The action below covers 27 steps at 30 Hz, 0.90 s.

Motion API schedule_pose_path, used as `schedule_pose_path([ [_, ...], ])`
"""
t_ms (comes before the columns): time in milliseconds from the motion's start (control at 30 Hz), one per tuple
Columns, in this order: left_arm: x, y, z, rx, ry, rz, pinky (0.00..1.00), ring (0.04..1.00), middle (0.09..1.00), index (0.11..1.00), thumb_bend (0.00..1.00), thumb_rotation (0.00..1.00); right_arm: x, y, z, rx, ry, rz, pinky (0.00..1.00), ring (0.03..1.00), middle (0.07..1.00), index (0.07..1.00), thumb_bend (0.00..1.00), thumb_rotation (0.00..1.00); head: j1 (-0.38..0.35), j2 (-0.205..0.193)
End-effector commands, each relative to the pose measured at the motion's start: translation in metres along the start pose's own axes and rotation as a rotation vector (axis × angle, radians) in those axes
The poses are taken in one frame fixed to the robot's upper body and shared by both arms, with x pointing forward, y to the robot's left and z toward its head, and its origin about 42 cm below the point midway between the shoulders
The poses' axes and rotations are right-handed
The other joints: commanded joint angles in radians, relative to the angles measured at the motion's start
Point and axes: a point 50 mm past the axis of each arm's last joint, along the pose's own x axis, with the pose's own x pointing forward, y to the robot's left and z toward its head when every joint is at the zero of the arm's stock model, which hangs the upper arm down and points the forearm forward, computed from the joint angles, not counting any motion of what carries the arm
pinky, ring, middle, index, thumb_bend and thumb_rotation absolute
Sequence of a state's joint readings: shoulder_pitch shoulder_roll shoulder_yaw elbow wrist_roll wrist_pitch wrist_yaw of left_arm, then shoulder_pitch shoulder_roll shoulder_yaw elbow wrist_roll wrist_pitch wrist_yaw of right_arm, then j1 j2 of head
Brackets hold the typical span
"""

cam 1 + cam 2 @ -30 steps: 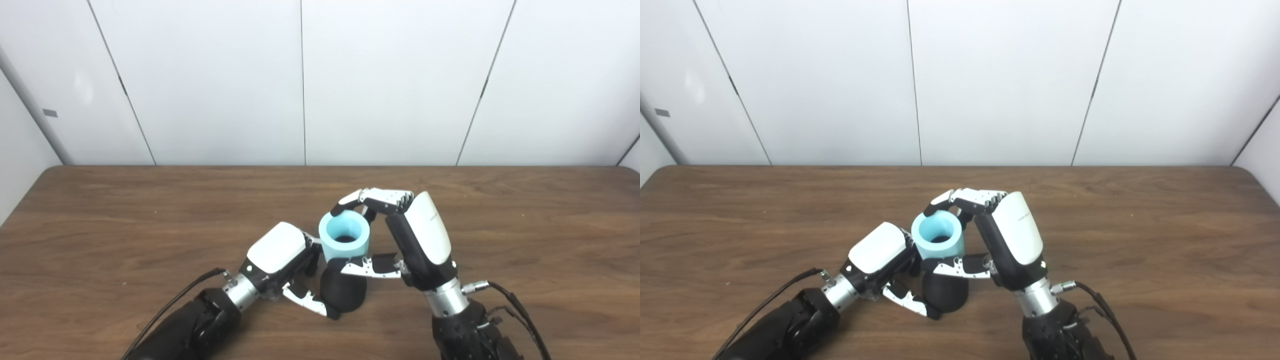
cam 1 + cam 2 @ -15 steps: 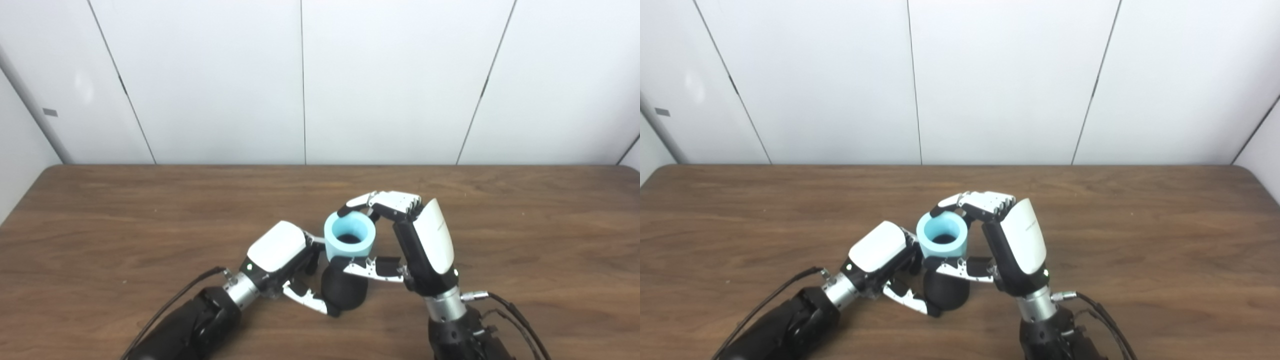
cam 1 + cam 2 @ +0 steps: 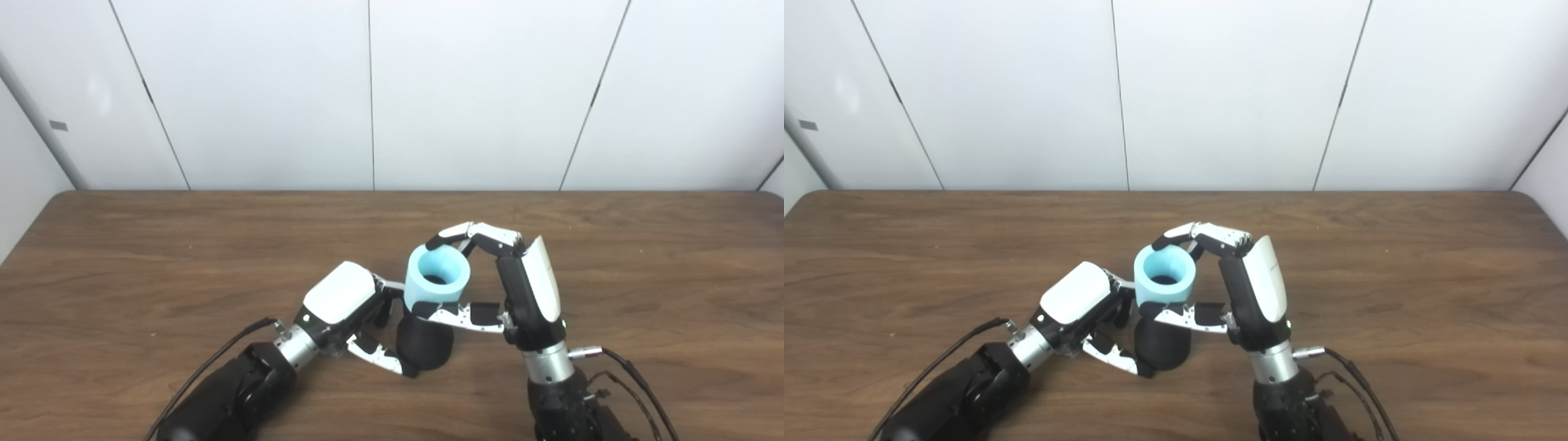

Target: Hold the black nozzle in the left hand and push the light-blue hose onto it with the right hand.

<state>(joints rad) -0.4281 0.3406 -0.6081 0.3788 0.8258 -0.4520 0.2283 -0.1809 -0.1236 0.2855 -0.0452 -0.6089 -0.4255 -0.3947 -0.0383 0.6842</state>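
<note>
At the near edge, two dark arms with cables come up onto the wooden table (image 3: 122, 257). The left hand (image 3: 343, 306), with a smooth white shell on its back, is wrapped around the black nozzle (image 3: 422, 346); its thumb lies across the front low part of it and the other fingers go behind. The nozzle is matte, round and dark, and it seems to stand upright on the table just between the two hands.

On top of the nozzle sits the light-blue hose (image 3: 438, 282), a short thick tube with a soft, foam-like look and an open round mouth that faces up. Its lower end meets the nozzle; how deep it goes on I cannot tell. The right hand (image 3: 520, 288) grasps the hose: the thumb presses at its lower front edge and the fingertips (image 3: 441, 241) curl over the far rim.

Behind the hands the brown table with wood grain is wide and flat, with rounded far corners. Beyond it stands a white panel wall (image 3: 478, 92) with thin dark seams.
</note>
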Motion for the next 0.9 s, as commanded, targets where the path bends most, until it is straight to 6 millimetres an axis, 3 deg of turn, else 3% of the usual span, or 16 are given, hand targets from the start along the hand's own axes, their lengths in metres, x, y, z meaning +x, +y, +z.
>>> schedule_pose_path([
  [0, -0.029, -0.060, 0.025, -0.100, 0.015, -0.144, 0.12, 0.173, 0.471, 0.480, 0.53, 0.00, 0.000, -0.003, -0.002, -0.025, 0.039, 0.049, 0.32, 0.404, 0.483, 0.522, 0.52, 0.00, -0.001, 0.000],
  [533, -0.029, -0.059, 0.025, -0.093, 0.016, -0.151, 0.12, 0.167, 0.471, 0.480, 0.53, 0.00, 0.016, -0.009, 0.015, -0.122, 0.010, 0.142, 0.31, 0.401, 0.467, 0.514, 0.52, 0.00, 0.000, 0.002],
  [867, -0.029, -0.058, 0.025, -0.094, 0.021, -0.157, 0.12, 0.174, 0.471, 0.480, 0.53, 0.00, 0.013, -0.007, 0.014, -0.201, -0.048, 0.155, 0.30, 0.398, 0.465, 0.508, 0.52, 0.00, 0.001, 0.007],
])
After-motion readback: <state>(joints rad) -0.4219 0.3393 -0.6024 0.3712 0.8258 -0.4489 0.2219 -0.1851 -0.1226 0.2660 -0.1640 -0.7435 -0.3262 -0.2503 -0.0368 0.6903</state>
